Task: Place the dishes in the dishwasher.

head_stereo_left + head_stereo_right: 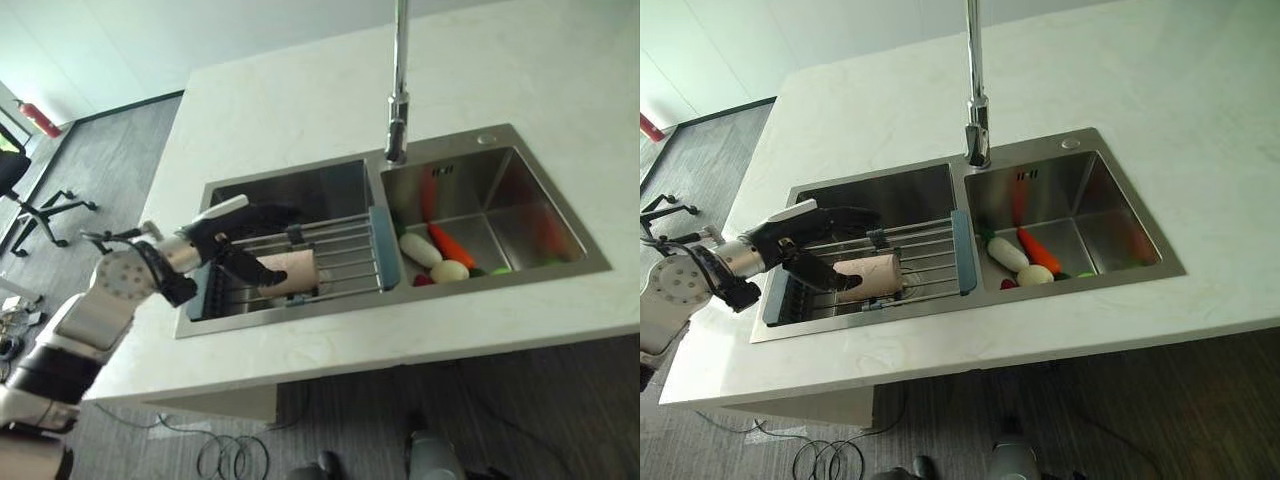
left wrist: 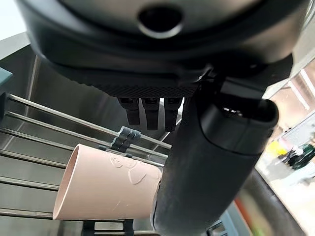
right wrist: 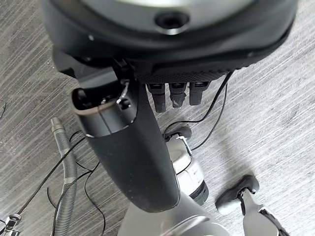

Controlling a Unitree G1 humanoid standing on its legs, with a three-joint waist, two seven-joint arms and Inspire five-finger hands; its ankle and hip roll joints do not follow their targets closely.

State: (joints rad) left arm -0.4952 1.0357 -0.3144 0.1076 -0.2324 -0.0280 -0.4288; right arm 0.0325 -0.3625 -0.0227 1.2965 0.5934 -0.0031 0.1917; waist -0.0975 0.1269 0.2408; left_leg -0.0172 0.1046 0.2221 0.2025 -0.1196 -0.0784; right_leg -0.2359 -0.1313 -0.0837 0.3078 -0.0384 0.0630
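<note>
A pale pink cup (image 1: 292, 272) lies on its side on the wire rack (image 1: 345, 250) that spans the left sink basin (image 1: 290, 190). My left hand (image 1: 235, 238) reaches over the rack from the left. It is open, with its fingers stretched above the cup and its thumb (image 2: 211, 167) alongside the cup (image 2: 103, 189). The cup rests on the bars. My right hand (image 3: 133, 147) hangs open over the grey floor, holding nothing.
The right basin (image 1: 520, 215) holds a carrot (image 1: 450, 243), a white radish (image 1: 420, 250) and other vegetables. A tall faucet (image 1: 398, 100) stands behind the divider. White countertop (image 1: 300, 100) surrounds the sink. An office chair (image 1: 40, 210) stands on the floor at far left.
</note>
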